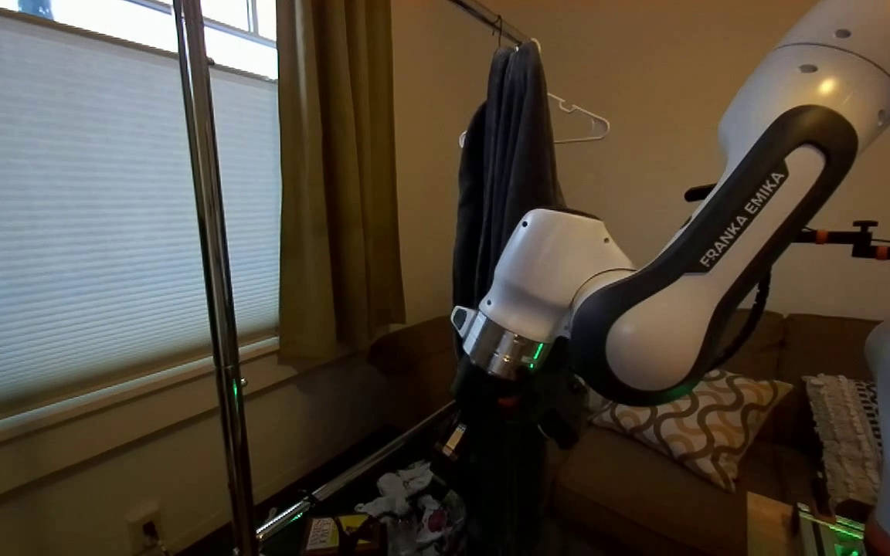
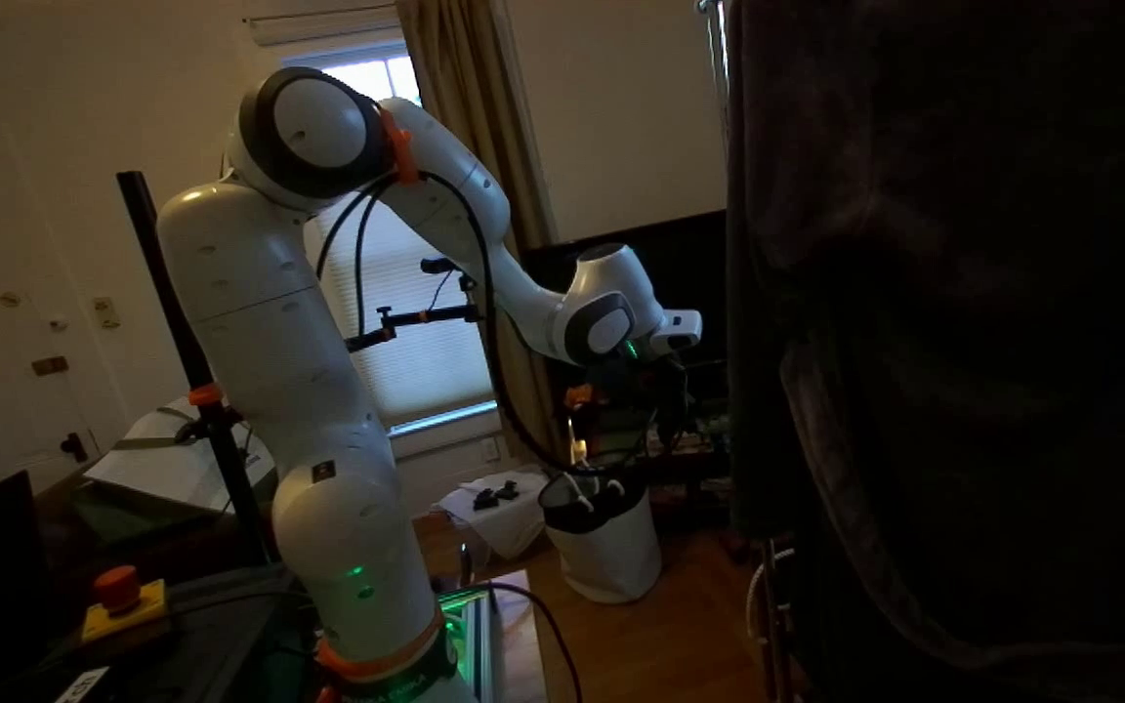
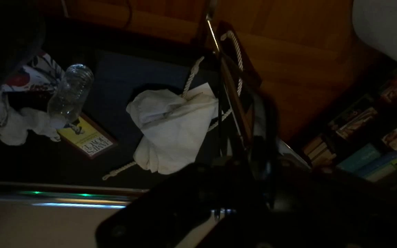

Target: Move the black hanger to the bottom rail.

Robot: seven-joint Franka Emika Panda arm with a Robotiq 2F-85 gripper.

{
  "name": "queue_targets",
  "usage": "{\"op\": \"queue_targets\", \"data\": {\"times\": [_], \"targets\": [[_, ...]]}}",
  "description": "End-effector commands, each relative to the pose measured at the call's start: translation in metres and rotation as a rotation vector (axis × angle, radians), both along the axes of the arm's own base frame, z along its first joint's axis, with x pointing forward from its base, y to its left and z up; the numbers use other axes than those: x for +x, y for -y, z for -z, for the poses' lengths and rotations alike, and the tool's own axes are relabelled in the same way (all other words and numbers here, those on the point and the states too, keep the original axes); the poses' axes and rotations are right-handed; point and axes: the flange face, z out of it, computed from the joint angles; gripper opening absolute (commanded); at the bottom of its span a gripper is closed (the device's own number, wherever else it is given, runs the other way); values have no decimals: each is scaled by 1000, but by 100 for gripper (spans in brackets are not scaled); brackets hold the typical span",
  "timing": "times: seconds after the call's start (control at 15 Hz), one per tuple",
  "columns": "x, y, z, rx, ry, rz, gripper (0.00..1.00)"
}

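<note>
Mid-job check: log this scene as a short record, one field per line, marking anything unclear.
Gripper: too dark to tell whether open or shut
Black hanger: not clearly distinguishable
Bottom rail: metal, meeting the shiny upright pole low down
Upper rail: carries a dark garment and a white hanger
Wrist view: James Joyce book, clear bottle, white cloth

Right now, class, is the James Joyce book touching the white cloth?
Apart: the wrist view shows a plain dark gap between the James Joyce book and the white cloth.
</note>
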Motion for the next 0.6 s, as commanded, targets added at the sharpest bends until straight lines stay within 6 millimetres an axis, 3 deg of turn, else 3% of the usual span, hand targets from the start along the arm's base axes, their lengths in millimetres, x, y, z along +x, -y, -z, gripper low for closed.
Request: {"op": "queue_targets", "data": {"times": [0.0, 0.33, 0.47, 0.53], "targets": [[1, -6, -12, 20, -23, 44, 47], [-11, 7, -110, 131, 175, 102, 85], [-21, 14, -145, 170, 260, 98, 98], [-26, 13, -159, 209, 285, 73, 100]]}}
